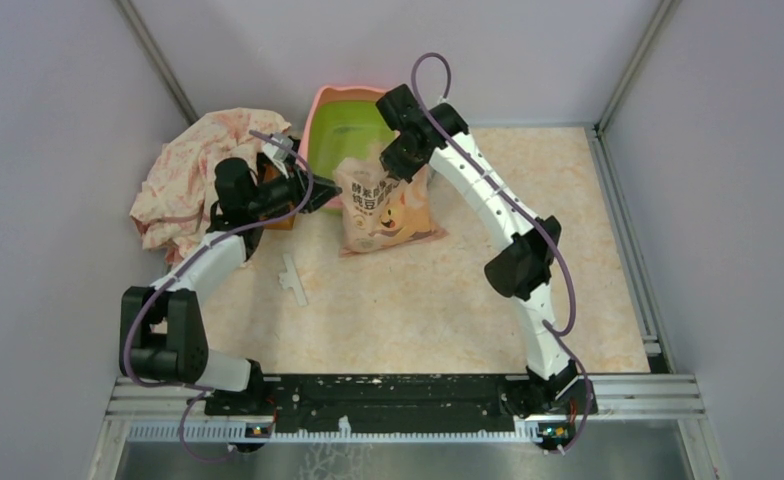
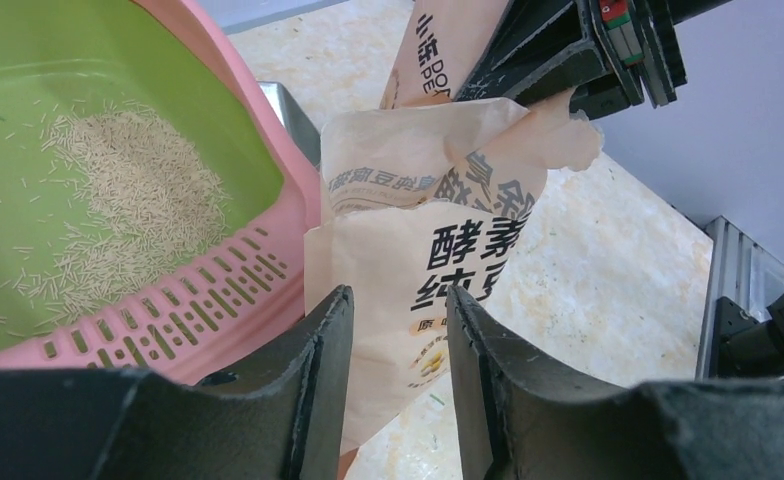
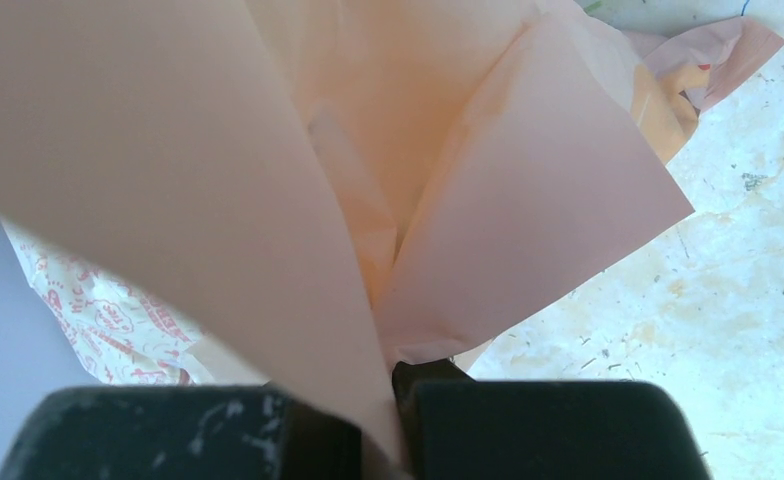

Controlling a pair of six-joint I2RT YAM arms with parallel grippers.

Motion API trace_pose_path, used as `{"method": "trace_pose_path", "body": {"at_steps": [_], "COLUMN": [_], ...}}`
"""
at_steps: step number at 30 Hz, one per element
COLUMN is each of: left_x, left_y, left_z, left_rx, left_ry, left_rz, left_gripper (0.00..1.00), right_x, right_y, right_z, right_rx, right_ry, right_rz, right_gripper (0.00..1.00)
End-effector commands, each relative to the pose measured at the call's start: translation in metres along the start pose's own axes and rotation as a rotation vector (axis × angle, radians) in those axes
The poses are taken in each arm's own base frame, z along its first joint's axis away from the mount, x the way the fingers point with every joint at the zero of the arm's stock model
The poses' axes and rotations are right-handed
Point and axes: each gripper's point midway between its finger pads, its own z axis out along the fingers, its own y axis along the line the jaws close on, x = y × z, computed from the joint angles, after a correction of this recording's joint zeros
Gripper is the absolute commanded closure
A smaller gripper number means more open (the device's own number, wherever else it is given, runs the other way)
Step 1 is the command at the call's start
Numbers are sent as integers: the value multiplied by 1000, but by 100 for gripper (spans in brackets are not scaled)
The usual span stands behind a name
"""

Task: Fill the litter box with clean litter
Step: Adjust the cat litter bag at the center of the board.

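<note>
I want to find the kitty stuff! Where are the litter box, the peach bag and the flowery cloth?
litter box (image 2: 168, 335): left wrist view, on its pink slotted rim.
peach bag (image 1: 388, 215): top view, on its printed front.
flowery cloth (image 1: 193, 175): top view, middle of the crumpled heap.

The litter box (image 1: 317, 124) sits at the far edge of the table (image 1: 448, 300). The bag (image 1: 388, 215) lies against its near rim, right gripper (image 1: 394, 170) on the bag's top, left gripper (image 1: 320, 195) beside its left edge.
</note>
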Motion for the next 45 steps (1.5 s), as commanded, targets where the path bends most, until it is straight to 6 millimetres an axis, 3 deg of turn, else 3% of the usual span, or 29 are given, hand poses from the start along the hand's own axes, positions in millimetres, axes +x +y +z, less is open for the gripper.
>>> {"method": "trace_pose_path", "body": {"at_steps": [1, 5, 14, 15, 18, 19, 22, 33, 39, 40, 41, 43, 44, 45], "left_x": [-8, -2, 6, 8, 14, 17, 19, 4, 22, 24, 25, 24, 22, 18], "left_y": [-8, -2, -23, -23, -18, -15, -11, -27, -25, -24, -21, -14, -11, -10], "left_z": [3, 9, 42, 43, 46, 45, 39, 12, 10, 10, 10, 8, 7, 7], "left_rx": [54, 41, 183, 193, 186, 171, 116, 41, 37, 35, 19, -31, -54, -68], "left_ry": [-37, -27, -49, -52, -23, -6, 7, -24, 5, 7, 8, -6, -20, -39], "left_rz": [65, 67, 105, 96, 81, 80, 97, 152, 119, 117, 115, 115, 116, 120], "left_gripper": [54, 53, 50, 57, 93, 100, 100, 100, 100, 99, 91, 66, 39, 21], "right_x": [-15, -14, -14, -16, -23, -27, -37, -58, -63, -65, -66, -69, -70, -70], "right_y": [7, 7, 4, 4, 1, 1, 0, -4, -3, -3, -4, -6, -8, -9], "right_z": [-27, -28, -29, -29, -31, -32, -36, -44, -39, -38, -38, -37, -38, -39], "right_rx": [-64, -74, -84, -86, -86, -87, -99, -118, -125, -125, -125, -122, -120, -116], "right_ry": [-19, -7, 19, 22, 22, 18, 10, 0, 4, 7, 10, 15, 16, 15], "right_rz": [-11, -25, -49, -48, -45, -43, -41, -46, -54, -58, -64, -75, -80, -87], "right_gripper": [100, 100, 100, 100, 100, 100, 100, 100, 100, 100, 100, 100, 100, 100]}}
